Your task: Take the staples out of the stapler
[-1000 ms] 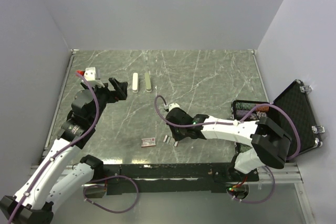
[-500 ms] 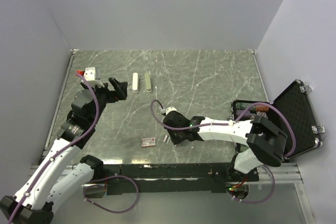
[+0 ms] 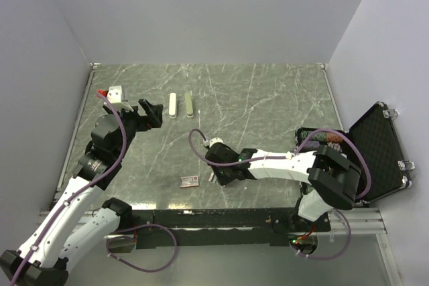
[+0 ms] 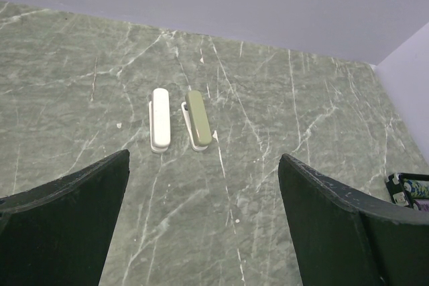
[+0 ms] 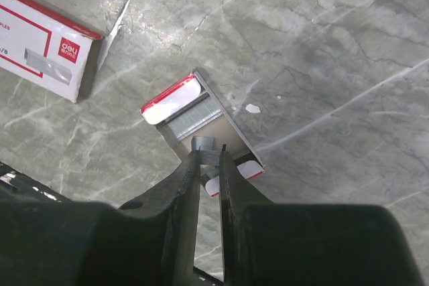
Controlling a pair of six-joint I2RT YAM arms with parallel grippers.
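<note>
Right claw (image 5: 209, 157) further left, thin silver staples (image 5: 205, 143) between fingertips.

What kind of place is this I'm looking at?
Most likely a robotics lab test cell: a green marble-patterned table boxed in by plain grey walls, a left arm and a right arm bolted along its near edge, and an open black equipment case beside it.

The stapler (image 4: 198, 120) lies just right of a second stapler (image 4: 160, 118), well behind the staple box (image 3: 190, 180).
</note>
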